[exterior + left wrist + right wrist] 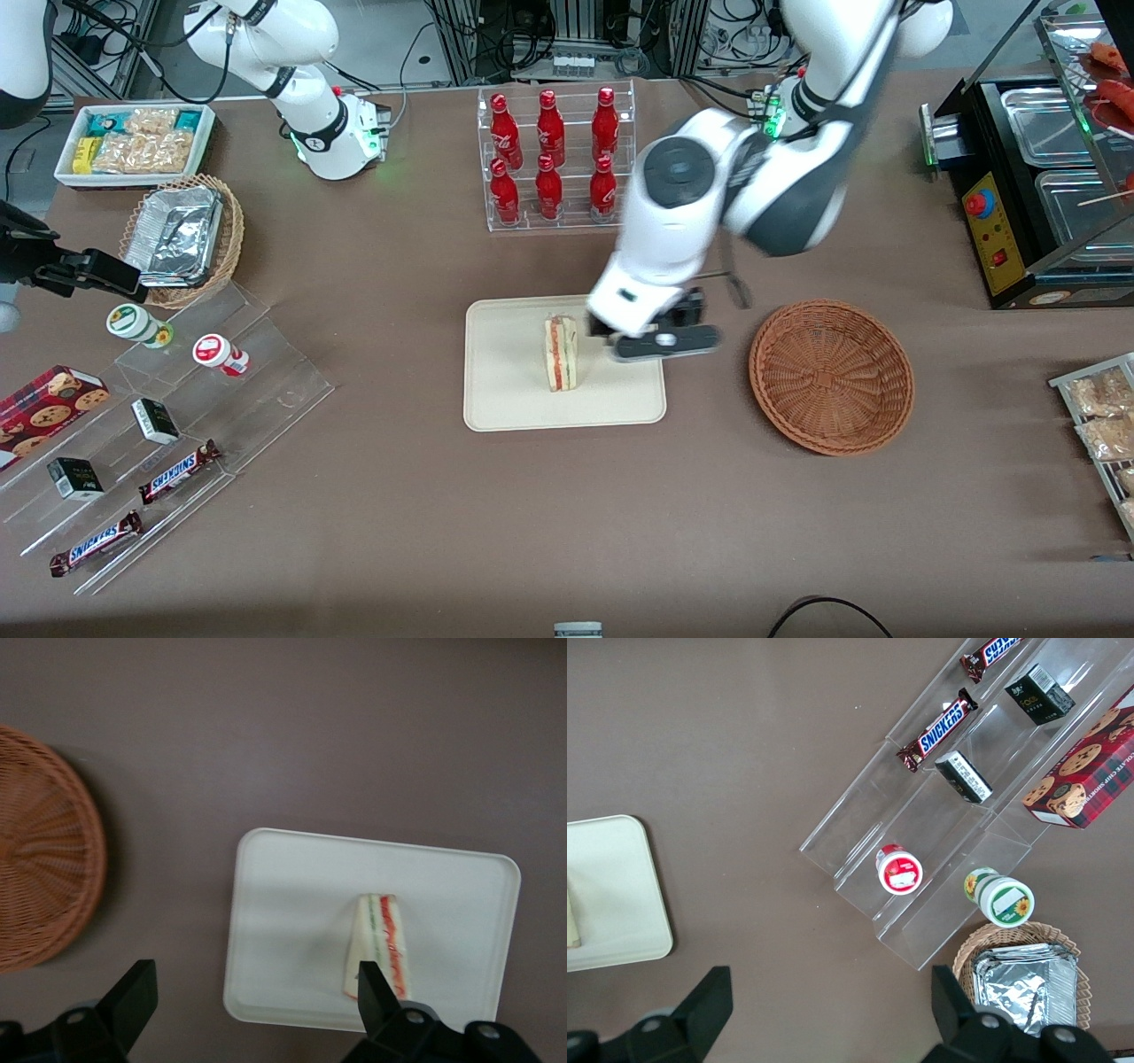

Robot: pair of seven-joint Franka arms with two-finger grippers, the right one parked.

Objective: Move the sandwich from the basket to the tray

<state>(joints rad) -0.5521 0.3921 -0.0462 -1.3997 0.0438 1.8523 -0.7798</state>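
Brown counter, frame centre: wrapped triangular white-bread sandwich [561, 353] on flat cream rectangular tray [505, 399], round reddish-brown wicker basket [831, 376] empty; pincer [660, 341] spread apart high above tray, release apparently done, retreat under way.

It looks like a lab set up as a pretend shop. The gripper [663, 341] hangs over a brown table [567, 532]; red bottles [554, 155] stand at the top middle, and cables [567, 35] and metal racks run along the top.
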